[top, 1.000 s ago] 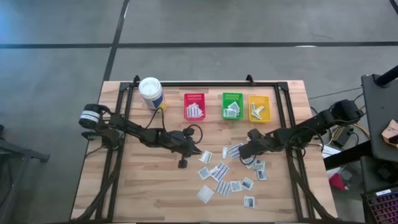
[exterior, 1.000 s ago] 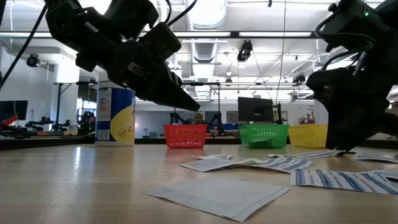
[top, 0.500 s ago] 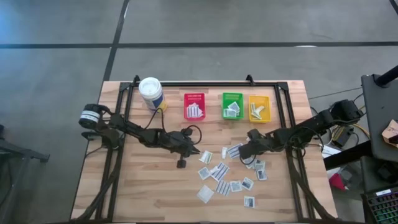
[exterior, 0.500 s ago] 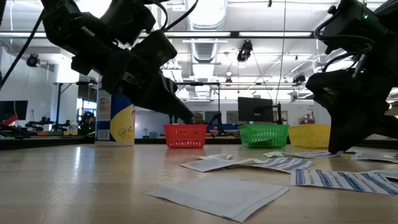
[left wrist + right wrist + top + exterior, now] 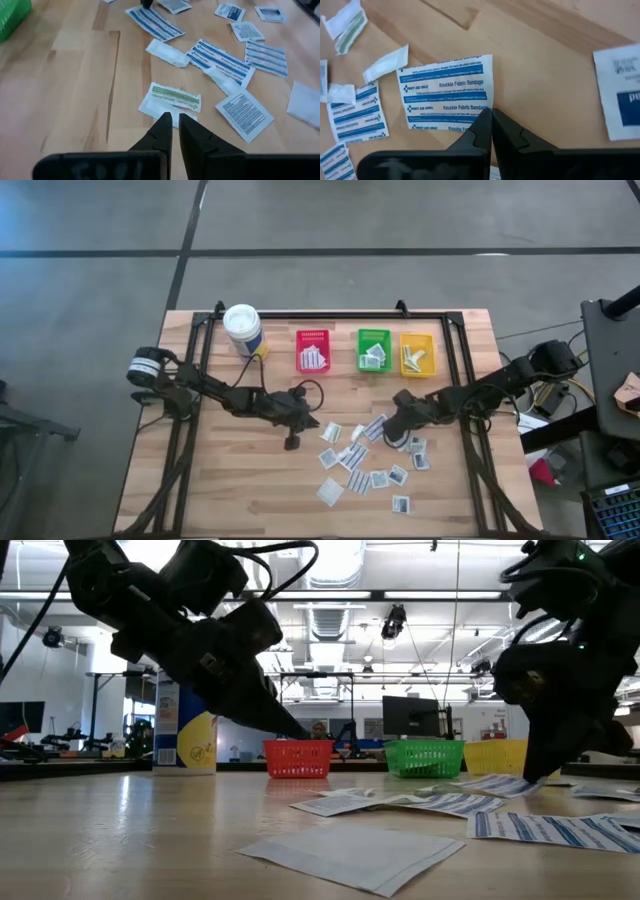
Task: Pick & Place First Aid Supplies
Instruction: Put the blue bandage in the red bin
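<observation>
Gripping the bandage packet (image 5: 445, 100) at its edge with the right gripper (image 5: 491, 116) shut, right of centre in the high view, we should lift slowly, checking the pinch holds, while the left gripper (image 5: 173, 121), nearly closed, hovers empty left of centre.
</observation>
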Robot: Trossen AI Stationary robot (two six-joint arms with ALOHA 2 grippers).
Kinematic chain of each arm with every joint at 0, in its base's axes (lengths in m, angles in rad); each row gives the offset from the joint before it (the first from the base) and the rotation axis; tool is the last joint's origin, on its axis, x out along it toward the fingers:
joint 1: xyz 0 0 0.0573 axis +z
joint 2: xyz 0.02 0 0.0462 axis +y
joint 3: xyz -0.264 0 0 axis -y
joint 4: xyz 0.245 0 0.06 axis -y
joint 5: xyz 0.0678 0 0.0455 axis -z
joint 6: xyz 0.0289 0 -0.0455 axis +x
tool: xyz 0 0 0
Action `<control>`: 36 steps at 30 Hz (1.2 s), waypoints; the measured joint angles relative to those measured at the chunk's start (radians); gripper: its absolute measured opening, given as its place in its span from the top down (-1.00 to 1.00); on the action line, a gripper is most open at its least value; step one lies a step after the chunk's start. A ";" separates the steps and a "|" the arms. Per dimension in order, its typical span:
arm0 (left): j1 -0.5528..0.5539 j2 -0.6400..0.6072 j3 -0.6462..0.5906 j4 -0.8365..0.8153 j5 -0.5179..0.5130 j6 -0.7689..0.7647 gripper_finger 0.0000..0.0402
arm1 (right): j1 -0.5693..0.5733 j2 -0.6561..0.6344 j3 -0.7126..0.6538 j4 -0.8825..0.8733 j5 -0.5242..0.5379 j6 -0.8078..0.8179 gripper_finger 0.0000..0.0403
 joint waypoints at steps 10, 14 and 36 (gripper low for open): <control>-0.003 -0.023 0.003 -0.152 0.001 -0.051 0.85 | 0.000 -0.001 0.044 -0.003 0.009 -0.097 0.96; -0.003 -0.047 0.003 -0.156 0.001 -0.051 0.85 | 0.000 -0.002 0.065 -0.004 0.018 -0.126 0.96; 0.012 -0.055 0.081 -0.158 0.002 -0.025 0.66 | -0.001 -0.002 0.261 -0.004 0.048 -0.399 0.96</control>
